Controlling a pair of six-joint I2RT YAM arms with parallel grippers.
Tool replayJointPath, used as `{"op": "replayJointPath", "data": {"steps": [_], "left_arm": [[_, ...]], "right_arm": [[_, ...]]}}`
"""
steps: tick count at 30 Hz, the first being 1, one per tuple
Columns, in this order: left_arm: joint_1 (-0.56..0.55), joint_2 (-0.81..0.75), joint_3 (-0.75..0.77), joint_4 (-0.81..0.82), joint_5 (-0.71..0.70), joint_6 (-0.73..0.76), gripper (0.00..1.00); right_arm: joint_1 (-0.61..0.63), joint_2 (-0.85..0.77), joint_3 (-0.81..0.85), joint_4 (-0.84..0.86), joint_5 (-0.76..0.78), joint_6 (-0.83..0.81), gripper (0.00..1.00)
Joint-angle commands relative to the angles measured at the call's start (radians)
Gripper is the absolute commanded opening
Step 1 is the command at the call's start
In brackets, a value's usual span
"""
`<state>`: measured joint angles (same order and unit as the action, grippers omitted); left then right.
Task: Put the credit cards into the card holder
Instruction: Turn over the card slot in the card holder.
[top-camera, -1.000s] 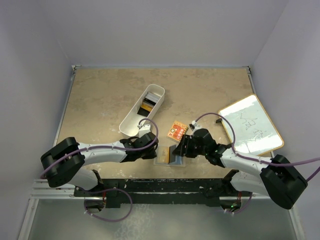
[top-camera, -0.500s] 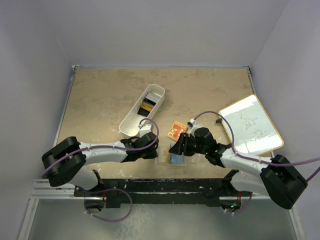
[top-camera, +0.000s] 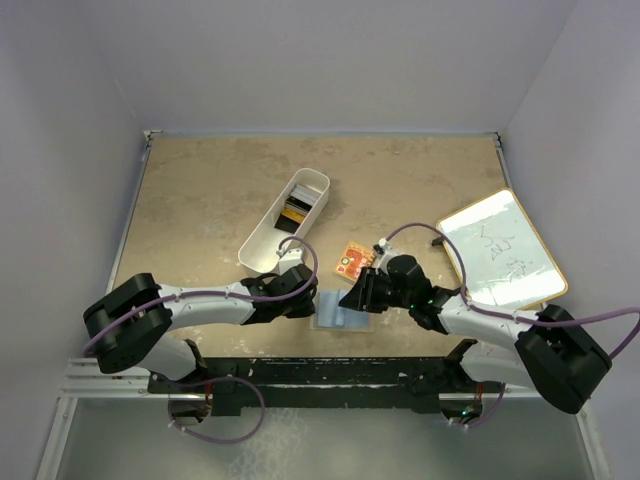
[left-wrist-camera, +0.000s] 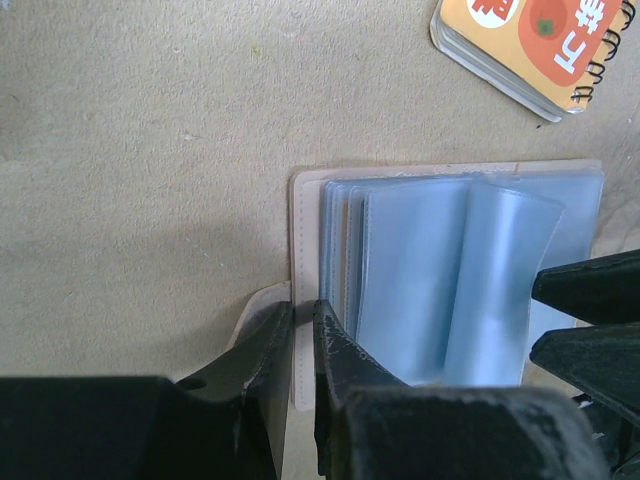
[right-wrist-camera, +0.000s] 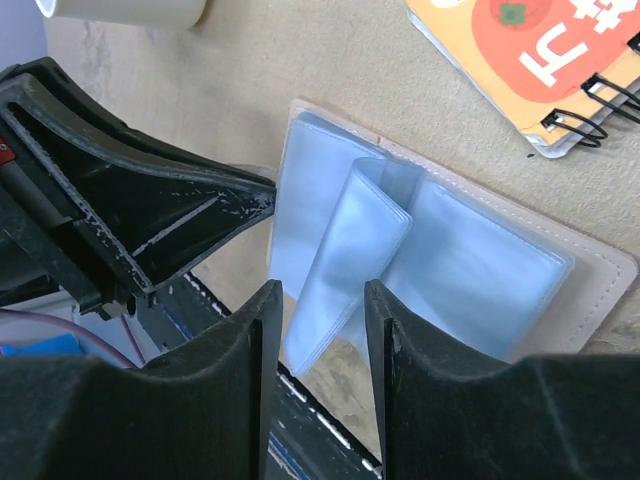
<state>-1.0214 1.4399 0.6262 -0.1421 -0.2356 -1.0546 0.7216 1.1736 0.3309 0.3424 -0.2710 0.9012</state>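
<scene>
Has eased the right hand (right-wrist-camera: 320, 300) a little higher over the holder (left-wrist-camera: 298, 250) since a second ago, baring more pale-blue sleeve (right-wrist-camera: 345, 240). Leaves the cards (top-camera: 293, 213) stacked in the bin (top-camera: 262, 245), well apart from the holder on the counter (top-camera: 200, 200). Nips the holder's beige cover edge with the left hand (left-wrist-camera: 303, 318), jaws narrow, seemingly pinning it flat. Straddles one curled sleeve with the right hand, jaws partly spread, not plainly squeezing. Leaves the notebook (top-camera: 354, 258) just beyond. Expect limp, slick, easily creased sleeves: lift one by its free edge, gently. Expect stiff, thin, slippery cards: nip across a short end, then slide in flat.
</scene>
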Motion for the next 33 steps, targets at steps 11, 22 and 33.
{"op": "replayJointPath", "data": {"steps": [11,22,33], "left_arm": [[-0.002,-0.099,0.026,-0.065,-0.044,-0.023,0.18],[-0.001,-0.151,0.026,-0.079,-0.079,-0.034,0.3],[0.002,-0.106,-0.005,0.003,-0.037,-0.038,0.33]], "right_arm": [[0.003,-0.077,0.108,-0.331,0.173,-0.113,0.37],[0.004,-0.217,0.217,-0.513,0.279,-0.144,0.42],[0.041,-0.041,0.155,-0.186,0.096,-0.014,0.42]]}}
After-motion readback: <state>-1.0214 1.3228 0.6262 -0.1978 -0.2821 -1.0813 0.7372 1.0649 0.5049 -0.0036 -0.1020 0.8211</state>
